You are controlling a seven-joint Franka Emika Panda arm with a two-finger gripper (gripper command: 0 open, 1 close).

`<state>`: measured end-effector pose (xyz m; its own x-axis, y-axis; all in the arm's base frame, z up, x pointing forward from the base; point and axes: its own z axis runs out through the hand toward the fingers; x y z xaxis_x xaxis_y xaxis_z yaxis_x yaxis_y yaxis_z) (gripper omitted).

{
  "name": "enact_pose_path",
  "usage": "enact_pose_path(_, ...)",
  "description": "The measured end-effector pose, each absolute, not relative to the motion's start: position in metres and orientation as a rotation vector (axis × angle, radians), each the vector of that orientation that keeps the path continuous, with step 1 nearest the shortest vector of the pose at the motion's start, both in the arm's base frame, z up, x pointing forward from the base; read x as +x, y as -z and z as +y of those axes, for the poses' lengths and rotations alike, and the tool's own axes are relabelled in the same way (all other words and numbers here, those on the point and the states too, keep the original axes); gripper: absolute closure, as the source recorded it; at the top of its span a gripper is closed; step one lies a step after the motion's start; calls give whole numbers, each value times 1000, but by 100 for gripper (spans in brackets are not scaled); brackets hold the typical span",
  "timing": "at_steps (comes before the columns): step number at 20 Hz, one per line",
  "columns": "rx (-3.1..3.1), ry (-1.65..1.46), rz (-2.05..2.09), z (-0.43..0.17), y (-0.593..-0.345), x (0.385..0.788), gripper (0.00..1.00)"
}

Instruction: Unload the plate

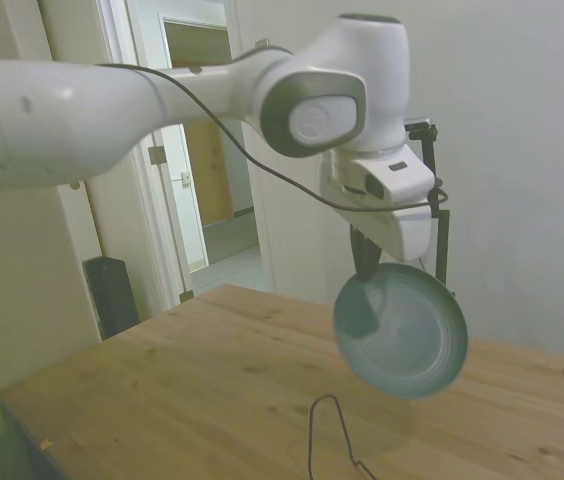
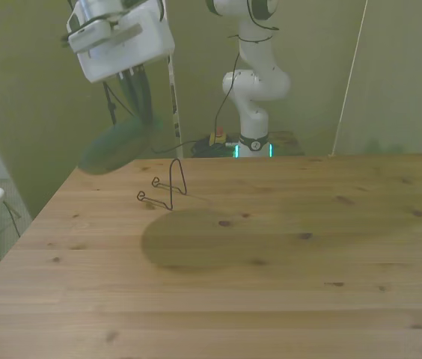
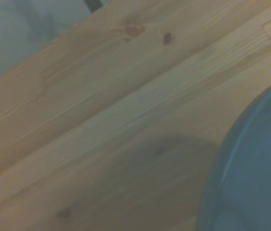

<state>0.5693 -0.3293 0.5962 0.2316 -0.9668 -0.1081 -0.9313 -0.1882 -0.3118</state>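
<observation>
The fingers (image 1: 364,262) are closed on the rim of the plate (image 1: 402,331), which hangs tilted in the air, well above the wire rack (image 2: 164,186) on the tabletop (image 2: 271,262).

The surface (image 2: 286,254) is seen to be of pale wooden planks with visible grain and dark knots, finished matt. The plate (image 1: 400,331) is shown smooth and dull, its teal-grey face catching only a soft sheen, while the rack (image 2: 164,185) is made of thin dark wire. The tool (image 1: 367,266) is housed in smooth white plastic with a slight gloss.
</observation>
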Motion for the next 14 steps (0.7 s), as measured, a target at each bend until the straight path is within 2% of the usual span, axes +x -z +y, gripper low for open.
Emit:
enact_pose_path(7,-2147,162,1915,-346,-544,640,100)
enact_pose_path(14,-2148,316,2022,-352,-531,674,100)
